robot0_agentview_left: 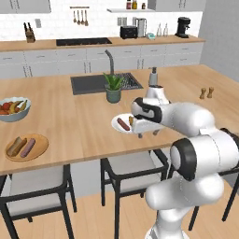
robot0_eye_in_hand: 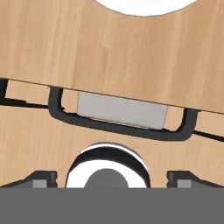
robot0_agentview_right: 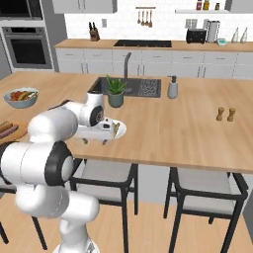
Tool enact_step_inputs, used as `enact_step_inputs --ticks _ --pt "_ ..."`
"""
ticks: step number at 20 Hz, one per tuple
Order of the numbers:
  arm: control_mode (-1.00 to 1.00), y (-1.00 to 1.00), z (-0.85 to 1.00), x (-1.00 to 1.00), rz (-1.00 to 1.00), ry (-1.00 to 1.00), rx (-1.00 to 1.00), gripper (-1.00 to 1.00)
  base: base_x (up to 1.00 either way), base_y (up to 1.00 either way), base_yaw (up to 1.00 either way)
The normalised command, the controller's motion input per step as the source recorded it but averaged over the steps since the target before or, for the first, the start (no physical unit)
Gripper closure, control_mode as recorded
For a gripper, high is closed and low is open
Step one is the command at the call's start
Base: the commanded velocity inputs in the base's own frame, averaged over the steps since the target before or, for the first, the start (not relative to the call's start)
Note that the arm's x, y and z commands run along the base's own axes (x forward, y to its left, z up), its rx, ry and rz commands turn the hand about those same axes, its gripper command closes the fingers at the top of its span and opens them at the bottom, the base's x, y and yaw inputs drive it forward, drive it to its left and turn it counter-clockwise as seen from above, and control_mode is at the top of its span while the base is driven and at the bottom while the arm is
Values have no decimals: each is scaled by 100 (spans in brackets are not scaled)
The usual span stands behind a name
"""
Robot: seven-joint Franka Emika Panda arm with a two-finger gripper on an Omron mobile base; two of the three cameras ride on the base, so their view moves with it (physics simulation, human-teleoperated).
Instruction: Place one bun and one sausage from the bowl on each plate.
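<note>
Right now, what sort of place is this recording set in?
A rendered home kitchen, by the look of it: a wooden island counter with a built-in sink, a wall oven, and a toaster on the back counter.

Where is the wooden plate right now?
The wooden plate sits near the counter's front edge, far left in the left base view, just below the fruit bowl, holding a bun and a sausage.

Matt wooden counter (robot0_agentview_left: pixel 84 126); tan wooden plate (robot0_agentview_left: pixel 42 150).
</note>
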Motion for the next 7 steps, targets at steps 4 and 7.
enact_step_inputs --ticks 4,7 --pt "-100 0 19 -21 0 -10 5 -100 0 0 0" --pt "-100 0 33 22 0 -10 6 -100 0 0 0"
